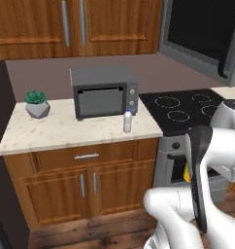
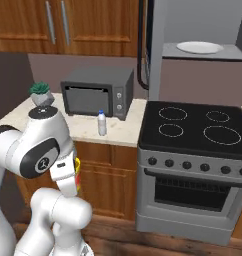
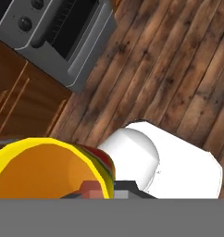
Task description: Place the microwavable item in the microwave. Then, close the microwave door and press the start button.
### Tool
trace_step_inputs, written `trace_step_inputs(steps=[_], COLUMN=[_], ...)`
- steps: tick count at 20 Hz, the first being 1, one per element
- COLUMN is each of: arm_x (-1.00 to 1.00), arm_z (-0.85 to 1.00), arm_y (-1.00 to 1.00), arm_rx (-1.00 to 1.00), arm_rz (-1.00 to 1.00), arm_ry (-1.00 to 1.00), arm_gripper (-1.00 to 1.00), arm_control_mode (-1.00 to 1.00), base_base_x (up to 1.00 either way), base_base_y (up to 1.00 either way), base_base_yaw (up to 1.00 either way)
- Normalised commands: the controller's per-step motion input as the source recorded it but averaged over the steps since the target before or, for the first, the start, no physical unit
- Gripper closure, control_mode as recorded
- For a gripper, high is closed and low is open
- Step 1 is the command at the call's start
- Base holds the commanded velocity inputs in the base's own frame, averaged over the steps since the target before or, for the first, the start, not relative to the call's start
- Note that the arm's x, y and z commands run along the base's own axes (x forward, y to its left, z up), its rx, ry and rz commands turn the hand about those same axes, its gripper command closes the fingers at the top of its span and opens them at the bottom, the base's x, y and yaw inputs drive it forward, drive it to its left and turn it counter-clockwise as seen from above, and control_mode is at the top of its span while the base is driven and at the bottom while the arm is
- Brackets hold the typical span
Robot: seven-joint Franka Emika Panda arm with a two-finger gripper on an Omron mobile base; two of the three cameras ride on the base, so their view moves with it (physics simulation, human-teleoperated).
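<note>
Step in hand, as I read it: carrying the yellow cup point(image 3: 44, 169) up to the microwave point(image 2: 203, 47), which sits high above the stove point(image 2: 193, 130) w/ its door point(image 1: 202, 34) swung open. The cup is held low, in front of the lower cabinets, just beside the stove's oven front; a sliver of yellow shows past the forearm in both base views.

To do it well:
- Keep the cup level on the way up; in the hand view its rim is close to the camera and tilted, so contents (if any) could tip.
- Lift clear of the counter point(image 1: 66, 131) edge and stove top before swinging toward the cavity.
- Approach the opening from the front, away from the open door; aim for the white plate point(image 2: 199, 47) inside.
- Mind the small bottle point(image 2: 101, 123) and toaster oven point(image 2: 95, 92) on the counter; both are well apart from the likely path, I think.

Pose: arm folded tight, elbow high, forearm pointing down toward the wood floor point(image 3: 178, 69). Hand point(image 3: 102, 187) is closed on the yellow cup.
</note>
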Motion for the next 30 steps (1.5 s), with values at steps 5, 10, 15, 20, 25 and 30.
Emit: trace_step_inputs(steps=[5,10,15,20,25,30], arm_x=[0.00,0.00,0.00,0.00,0.00,0.00], arm_z=[0.00,0.00,0.00,0.00,0.00,0.00], arm_y=[0.00,0.00,0.00,0.00,0.00,0.00], arm_rx=[0.00,0.00,0.00,0.00,0.00,0.00], arm_rz=[0.00,0.00,0.00,0.00,0.00,0.00], arm_ry=[0.00,0.00,0.00,0.00,0.00,0.00], arm_gripper=[1.00,1.00,1.00,1.00,1.00,1.00], arm_control_mode=[1.00,1.00,1.00,1.00,1.00,1.00], base_base_x=[-0.08,0.05,0.34,0.55,0.68,0.49], base_base_y=[-1.00,-1.00,-0.70,-0.25,-0.04,-0.19], base_base_yaw=[0.00,0.00,0.00,0.00,0.00,0.01])
